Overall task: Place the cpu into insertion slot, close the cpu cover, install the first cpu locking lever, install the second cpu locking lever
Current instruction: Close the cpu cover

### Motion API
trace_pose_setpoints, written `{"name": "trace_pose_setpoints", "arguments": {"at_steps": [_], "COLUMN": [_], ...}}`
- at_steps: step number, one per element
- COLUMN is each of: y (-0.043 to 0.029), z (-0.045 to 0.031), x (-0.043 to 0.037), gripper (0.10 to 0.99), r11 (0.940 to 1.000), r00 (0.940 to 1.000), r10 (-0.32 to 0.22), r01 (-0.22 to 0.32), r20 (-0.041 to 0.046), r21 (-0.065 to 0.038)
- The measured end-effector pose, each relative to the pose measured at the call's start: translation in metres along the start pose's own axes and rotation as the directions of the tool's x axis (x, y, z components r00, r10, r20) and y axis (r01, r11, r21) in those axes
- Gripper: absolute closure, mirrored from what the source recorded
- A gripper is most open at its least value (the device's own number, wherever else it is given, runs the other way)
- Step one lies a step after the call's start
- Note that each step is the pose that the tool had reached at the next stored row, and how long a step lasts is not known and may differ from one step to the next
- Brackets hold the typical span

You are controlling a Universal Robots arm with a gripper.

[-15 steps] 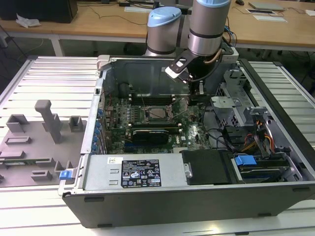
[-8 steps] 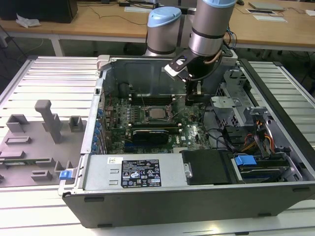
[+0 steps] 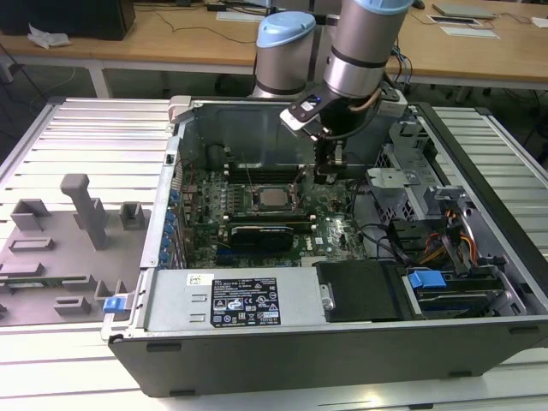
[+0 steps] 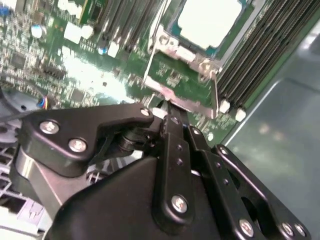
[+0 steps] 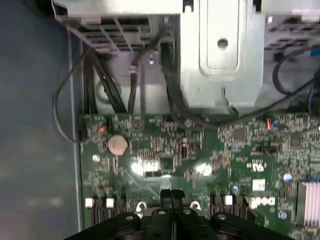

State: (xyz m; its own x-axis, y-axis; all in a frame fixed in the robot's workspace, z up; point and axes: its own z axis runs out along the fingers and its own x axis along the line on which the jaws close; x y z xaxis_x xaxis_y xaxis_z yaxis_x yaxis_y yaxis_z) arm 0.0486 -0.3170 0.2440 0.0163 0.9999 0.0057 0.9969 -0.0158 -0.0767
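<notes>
Exterior view: an open computer case [image 3: 342, 355] lies on the slatted bench [image 3: 94, 128]. Its walls ring the motherboard [image 3: 334, 227], so the only open room is from above. The cpu [image 3: 272, 199] sits flat in the insertion slot [image 3: 254, 205], silver face up. The arm drops near-vertical. The gripper [image 3: 328, 175] is low over the board, just beside the slot on the exterior view's right.

Second wrist view: the cpu [image 4: 210, 20] is square and face up, with the cpu cover [image 4: 167, 45] frame raised open beside it and memory slots [image 4: 260, 55] alongside. The gripper [image 4: 167, 106] jaws are pressed together, tips at a silver metal edge near the cover; contact unclear.

First wrist view: the gripper [image 5: 171, 194] jaws are pressed together over the green board. A coin cell [image 5: 117, 144] is near, and a metal drive cage [image 5: 220, 50] stands beyond.
</notes>
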Motion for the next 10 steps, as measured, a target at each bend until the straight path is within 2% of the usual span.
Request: {"name": "trace_pose_setpoints", "arguments": {"at_steps": [5, 8, 10], "y": [-0.0215, -0.0262, -0.0265], "z": [0.0017, 0.0021, 0.0021], "x": [-0.0001, -0.0002, -0.0002], "gripper": [0.98, 0.98, 0.98], "r11": [1.0, 1.0, 1.0], "r00": [1.0, 1.0, 1.0], "r10": [0.0, 0.0, 0.0], "r01": [0.0, 0.0, 0.0], "r20": [-0.0001, -0.0001, -0.0001], "r21": [-0.008, -0.009, -0.009]}}
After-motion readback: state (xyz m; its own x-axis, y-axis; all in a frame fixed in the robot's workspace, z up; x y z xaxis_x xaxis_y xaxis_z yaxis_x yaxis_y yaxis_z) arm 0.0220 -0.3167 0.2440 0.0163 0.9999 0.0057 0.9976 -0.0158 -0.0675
